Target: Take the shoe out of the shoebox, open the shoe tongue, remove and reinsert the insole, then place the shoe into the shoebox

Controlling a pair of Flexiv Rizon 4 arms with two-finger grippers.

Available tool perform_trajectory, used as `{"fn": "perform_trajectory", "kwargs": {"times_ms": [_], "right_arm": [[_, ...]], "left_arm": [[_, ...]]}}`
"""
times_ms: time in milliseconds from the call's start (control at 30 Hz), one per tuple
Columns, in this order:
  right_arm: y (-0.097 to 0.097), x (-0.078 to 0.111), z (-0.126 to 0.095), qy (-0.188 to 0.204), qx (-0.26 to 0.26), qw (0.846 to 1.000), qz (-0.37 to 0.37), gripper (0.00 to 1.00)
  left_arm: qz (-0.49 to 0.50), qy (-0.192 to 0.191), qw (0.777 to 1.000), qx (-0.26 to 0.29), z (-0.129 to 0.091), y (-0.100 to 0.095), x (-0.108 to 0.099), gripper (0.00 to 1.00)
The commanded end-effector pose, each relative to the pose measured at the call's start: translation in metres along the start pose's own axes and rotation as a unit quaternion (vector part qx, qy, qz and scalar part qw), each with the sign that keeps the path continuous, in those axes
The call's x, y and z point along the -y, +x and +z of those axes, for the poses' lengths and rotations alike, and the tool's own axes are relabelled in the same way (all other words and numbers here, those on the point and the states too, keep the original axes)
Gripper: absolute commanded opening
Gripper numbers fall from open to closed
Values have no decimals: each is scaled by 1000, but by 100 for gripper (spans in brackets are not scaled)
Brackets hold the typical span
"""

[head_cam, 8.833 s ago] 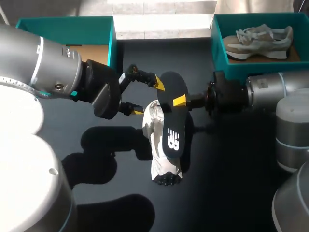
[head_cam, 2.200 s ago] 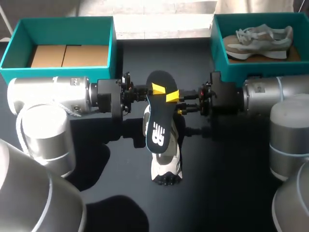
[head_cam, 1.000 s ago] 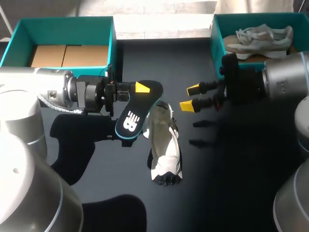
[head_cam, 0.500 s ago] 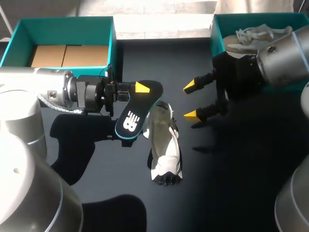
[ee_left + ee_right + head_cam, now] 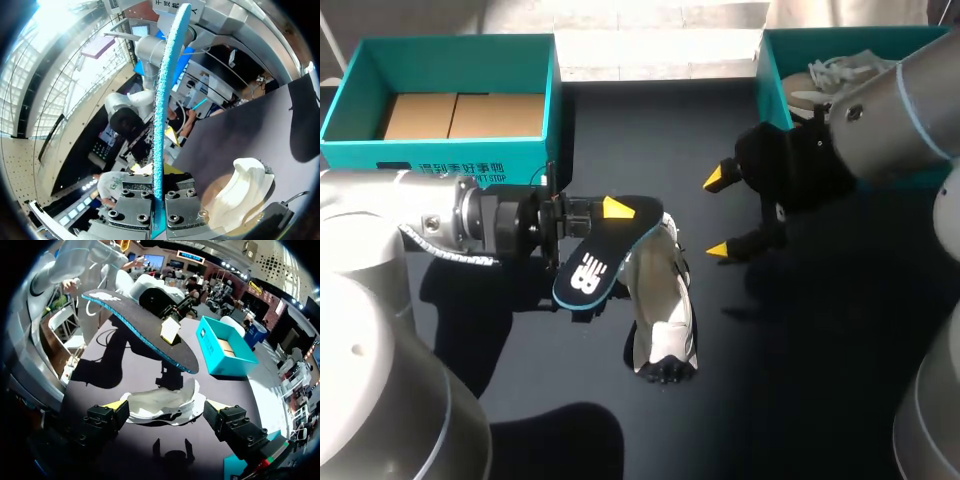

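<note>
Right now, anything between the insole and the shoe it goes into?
Nothing visible. The left claw holds the insole over the shoe, with open air between. The right claw is open, off to the side.

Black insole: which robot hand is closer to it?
Left. The left gripper is shut on the insole, beside the white shoe. The right gripper hangs open past the shoe, not touching the insole.
</note>
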State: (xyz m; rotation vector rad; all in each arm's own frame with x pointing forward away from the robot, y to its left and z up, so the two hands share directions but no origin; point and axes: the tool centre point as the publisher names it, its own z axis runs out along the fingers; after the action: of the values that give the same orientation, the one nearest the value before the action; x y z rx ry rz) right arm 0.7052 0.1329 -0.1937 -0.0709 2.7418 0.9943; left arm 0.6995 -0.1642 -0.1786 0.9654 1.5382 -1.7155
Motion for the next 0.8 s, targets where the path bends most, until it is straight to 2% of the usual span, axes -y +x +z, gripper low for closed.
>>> {"fn": "perform_trajectory", "kwargs": {"times_ms": [33,267,467,600,800], "right_arm": [[15,9,1,2,21,1000,-14,100],[34,22,14,-10,8,999,-36,100],[50,33,37,1,-19,999,-48,100],[58,37,47,19,-30,998,-54,100],[58,37,47,19,-30,998,-54,100]], "left_arm": [[2,-12,1000,5,-3,13,12,0],[-25,-11,999,37,-2,41,27,0],[-39,-16,999,28,7,69,30,0],[-37,-32,998,35,12,78,31,0],[-46,-29,998,32,16,80,34,0]]}}
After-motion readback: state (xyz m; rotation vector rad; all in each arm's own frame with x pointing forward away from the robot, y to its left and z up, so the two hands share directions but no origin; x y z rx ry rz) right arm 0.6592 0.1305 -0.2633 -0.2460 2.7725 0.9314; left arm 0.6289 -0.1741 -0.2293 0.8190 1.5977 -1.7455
